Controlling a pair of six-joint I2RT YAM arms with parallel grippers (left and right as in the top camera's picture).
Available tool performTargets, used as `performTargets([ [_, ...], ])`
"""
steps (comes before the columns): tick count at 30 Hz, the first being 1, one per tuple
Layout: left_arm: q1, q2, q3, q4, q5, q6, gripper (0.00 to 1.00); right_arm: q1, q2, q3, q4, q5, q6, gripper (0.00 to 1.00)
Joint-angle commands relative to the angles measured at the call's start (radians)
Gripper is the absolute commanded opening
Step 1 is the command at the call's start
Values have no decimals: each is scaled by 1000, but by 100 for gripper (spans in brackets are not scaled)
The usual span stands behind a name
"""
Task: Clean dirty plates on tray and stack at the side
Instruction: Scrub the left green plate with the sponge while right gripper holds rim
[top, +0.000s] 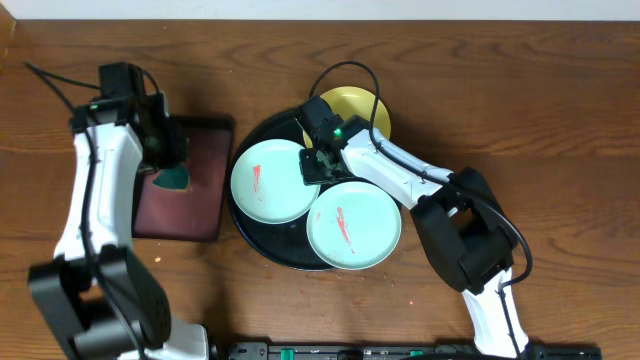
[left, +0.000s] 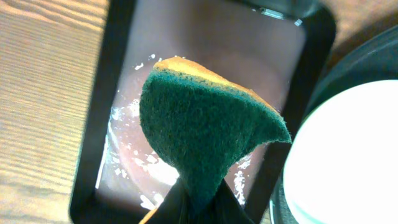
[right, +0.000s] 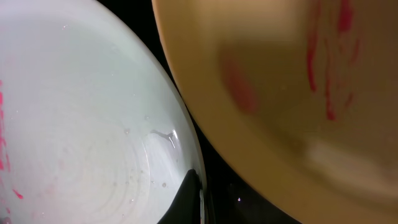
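Wooden counter (top: 500, 80), black tray (top: 268, 243): three smeared plates (top: 353, 225) awaiting cleaning.
My left hand (top: 165, 165) clamps the soft sponge (left: 205, 124); my right hand (top: 318, 162) is closed by the 9 o'clock turquoise plate (top: 265, 180), at its rim. Plates at 9, 5, 1 o'clock judged rigid, light, wet-slick: pinch the rim.

White shells, black joints on the left arm (top: 95, 190) and right arm (top: 400, 175) — looping black cable (top: 345, 72), green light (top: 338, 128), black right gripper (top: 315, 168).
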Motion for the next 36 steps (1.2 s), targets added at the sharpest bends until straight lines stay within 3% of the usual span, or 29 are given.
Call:
performTargets([
  [1, 0, -25, 19, -9, -1, -31, 7, 9, 35, 1, -12, 6, -35, 1],
  [15, 0, -27, 19, -3, -2, -61, 7, 6, 35, 1, -16, 6, -35, 1],
  [21, -12, -27, 18, -1, 0, -148, 8, 6, 35, 1, -16, 6, -35, 1],
  [36, -272, 47, -92, 61, 8, -297, 8, 6, 35, 1, -20, 2, -35, 1],
])
